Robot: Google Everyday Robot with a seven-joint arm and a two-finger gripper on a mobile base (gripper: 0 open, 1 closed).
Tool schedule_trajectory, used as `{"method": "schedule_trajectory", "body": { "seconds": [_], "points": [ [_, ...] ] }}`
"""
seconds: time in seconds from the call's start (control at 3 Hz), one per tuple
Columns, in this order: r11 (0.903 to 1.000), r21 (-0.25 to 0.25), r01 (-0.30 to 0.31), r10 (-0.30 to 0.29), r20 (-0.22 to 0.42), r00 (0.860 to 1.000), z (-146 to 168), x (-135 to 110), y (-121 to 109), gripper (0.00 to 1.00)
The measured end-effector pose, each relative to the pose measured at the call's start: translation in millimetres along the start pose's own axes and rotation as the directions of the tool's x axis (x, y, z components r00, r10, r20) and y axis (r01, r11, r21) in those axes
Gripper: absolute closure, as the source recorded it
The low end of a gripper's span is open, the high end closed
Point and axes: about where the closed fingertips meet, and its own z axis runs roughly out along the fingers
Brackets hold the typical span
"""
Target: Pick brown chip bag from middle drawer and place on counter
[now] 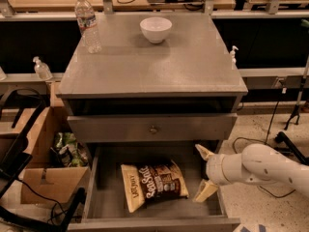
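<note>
The brown chip bag (153, 182) lies flat on the floor of the open middle drawer (108, 204), about at its centre, with the cream end to the left. My gripper (204, 172) is open and empty over the drawer's right part, just right of the bag and apart from it. Its two cream fingers (206, 191) are spread, one toward the back and one toward the front. The white arm comes in from the right. The grey counter (193, 66) is the cabinet top above the drawers.
A white bowl (155, 29) and a clear water bottle (88, 23) stand at the back of the counter. A shut drawer front with a round knob (153, 128) sits above the open drawer. A cardboard box (46, 185) with green packets (67, 146) is on the floor at left.
</note>
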Motion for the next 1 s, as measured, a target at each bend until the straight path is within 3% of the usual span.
{"method": "schedule_trajectory", "body": {
  "seconds": [0.33, 1.0],
  "points": [
    [1.0000, 0.000, 0.000, 0.000, 0.001, 1.000, -0.8, -0.2, 0.3, 0.00],
    [0.9952, -0.098, 0.002, -0.008, -0.058, 0.998, 86.7, 20.7, -5.7, 0.00]
  ]
}}
